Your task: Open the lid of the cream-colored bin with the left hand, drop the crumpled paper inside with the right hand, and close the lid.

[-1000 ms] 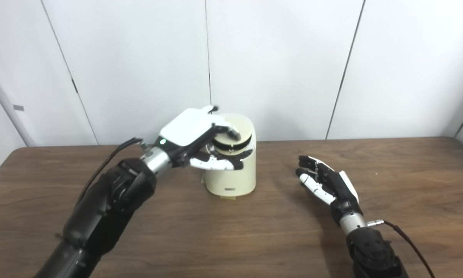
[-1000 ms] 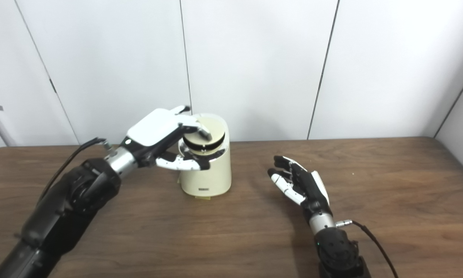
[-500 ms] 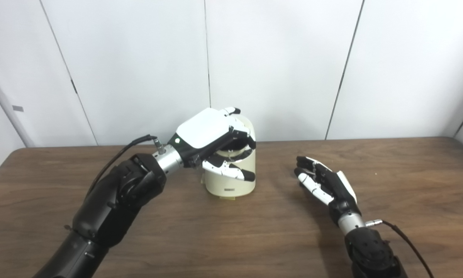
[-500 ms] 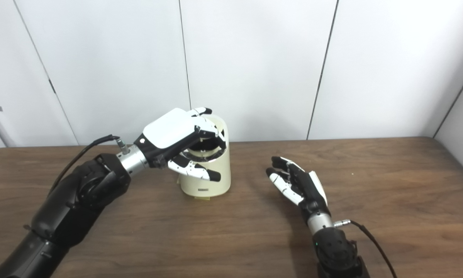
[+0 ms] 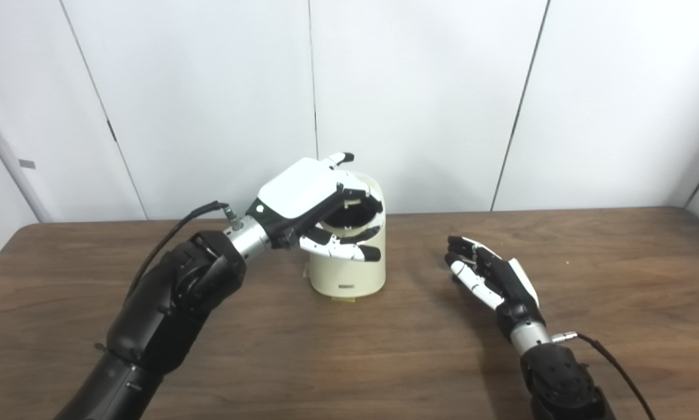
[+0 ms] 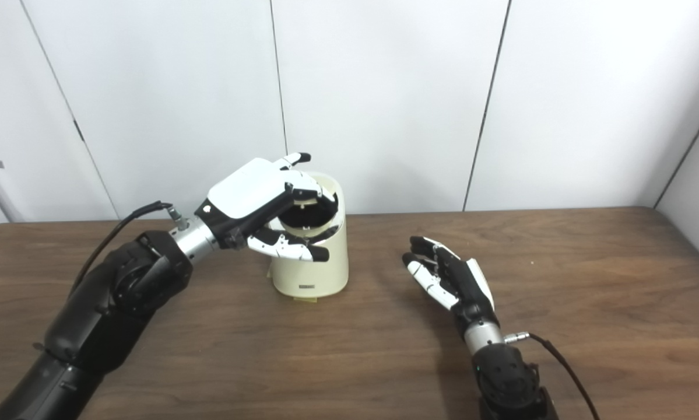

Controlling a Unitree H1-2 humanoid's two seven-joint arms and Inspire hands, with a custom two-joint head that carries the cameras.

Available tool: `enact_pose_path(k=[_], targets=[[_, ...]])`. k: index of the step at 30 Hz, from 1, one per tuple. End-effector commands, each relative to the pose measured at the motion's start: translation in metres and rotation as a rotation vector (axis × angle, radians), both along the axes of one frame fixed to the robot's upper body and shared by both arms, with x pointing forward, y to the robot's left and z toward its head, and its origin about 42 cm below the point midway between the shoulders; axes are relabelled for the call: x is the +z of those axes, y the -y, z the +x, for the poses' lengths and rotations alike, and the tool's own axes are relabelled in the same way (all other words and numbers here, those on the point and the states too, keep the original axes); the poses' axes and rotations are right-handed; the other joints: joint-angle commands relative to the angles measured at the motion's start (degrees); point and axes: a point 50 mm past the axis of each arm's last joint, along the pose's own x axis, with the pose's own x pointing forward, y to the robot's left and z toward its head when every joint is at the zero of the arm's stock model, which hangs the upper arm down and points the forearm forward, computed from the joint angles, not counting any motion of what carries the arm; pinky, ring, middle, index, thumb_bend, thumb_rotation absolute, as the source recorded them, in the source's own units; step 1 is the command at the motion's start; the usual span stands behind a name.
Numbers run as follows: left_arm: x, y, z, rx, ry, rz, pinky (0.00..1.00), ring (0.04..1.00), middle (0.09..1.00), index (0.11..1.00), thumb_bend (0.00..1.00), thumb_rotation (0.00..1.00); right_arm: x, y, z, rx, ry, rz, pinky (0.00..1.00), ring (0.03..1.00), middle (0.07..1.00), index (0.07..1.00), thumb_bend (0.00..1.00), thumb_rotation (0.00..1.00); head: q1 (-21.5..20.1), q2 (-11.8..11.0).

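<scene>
1. While the left hand (image 5: 308,201) sits over the bin (image 5: 349,265), its fingers curl down across the top and its thumb lies along the near side. Whether it is gripping the lid, I can't tell.
2. The bin's top shows a dark round opening under the fingers. The lid itself isn't clearly visible, so open vs. part-swung is a guess.
3. The bin stands upright, centre-far on the table (image 5: 384,361), near the wall.
4. The right hand (image 6: 445,280) hovers right of the bin, well apart, palm turned in toward the bin, fingers loosely curled, holding nothing.
5. No crumpled paper is visible anywhere. Likely it's not inside yet, but that's unconfirmed.
6. Risk: fingers hooked in the rim could tip or drag the light bin when the hand lifts.
7. Risk: if the lid stays jammed under the fingers, it won't close flush.
</scene>
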Motion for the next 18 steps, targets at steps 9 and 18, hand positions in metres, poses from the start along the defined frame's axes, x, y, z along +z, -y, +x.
enact_pose_path(k=[9,18], targets=[[0.0227,-0.0077,0.0009,0.052,0.038,-0.088,0.86,0.719,0.752,0.764,0.70,0.85,0.0178,0.0018,0.0073,0.022,0.063,-0.022,0.71,0.787,0.828,0.813,0.29,0.55,0.11,0.26],[0.0220,-0.0110,-0.0027,0.085,0.014,-0.051,0.87,0.741,0.766,0.787,0.72,0.86,0.0194,0.0009,0.0068,0.021,0.066,-0.033,0.71,0.789,0.829,0.813,0.28,0.55,0.04,0.41]])
